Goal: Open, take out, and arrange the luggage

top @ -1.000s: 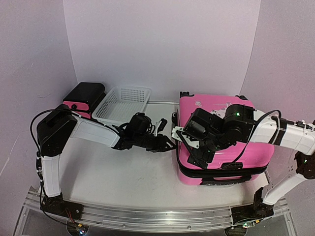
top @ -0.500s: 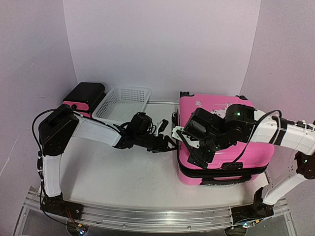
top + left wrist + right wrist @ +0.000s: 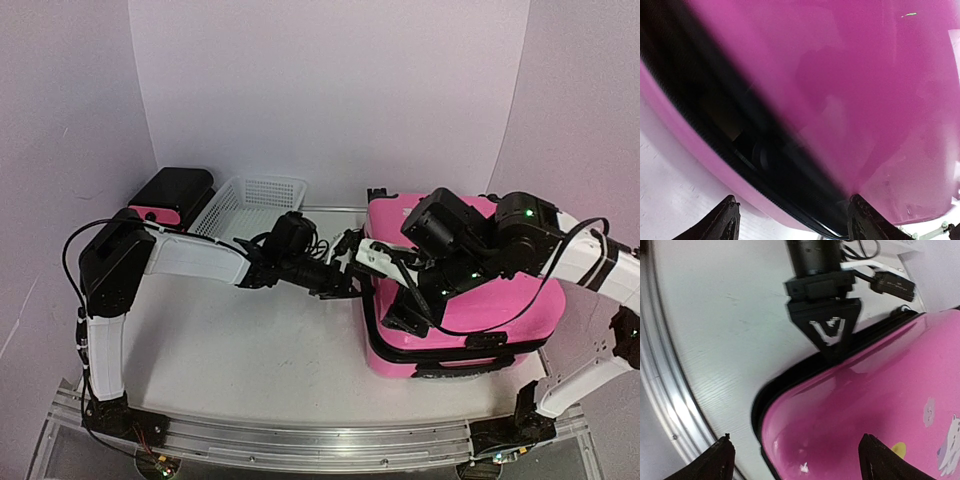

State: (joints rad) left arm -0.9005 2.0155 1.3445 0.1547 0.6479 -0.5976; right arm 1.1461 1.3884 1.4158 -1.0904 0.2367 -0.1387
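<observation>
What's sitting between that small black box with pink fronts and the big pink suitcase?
A white mesh basket, beside the black box; past it, the left arm reaches across to the suitcase. The top view shows it.

The luggage (image 3: 505, 318) is gleaming as smooth, glossy pink hard plastic. The basket (image 3: 255, 181) is showing white plastic mesh, the table (image 3: 250, 350) is looking matt white and faintly grained, and the rail (image 3: 300, 440) is shining as brushed metal.

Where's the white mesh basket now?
Top view, back left of the table: the white mesh plastic basket sits between the small black drawer unit and the glossy pink suitcase.
</observation>
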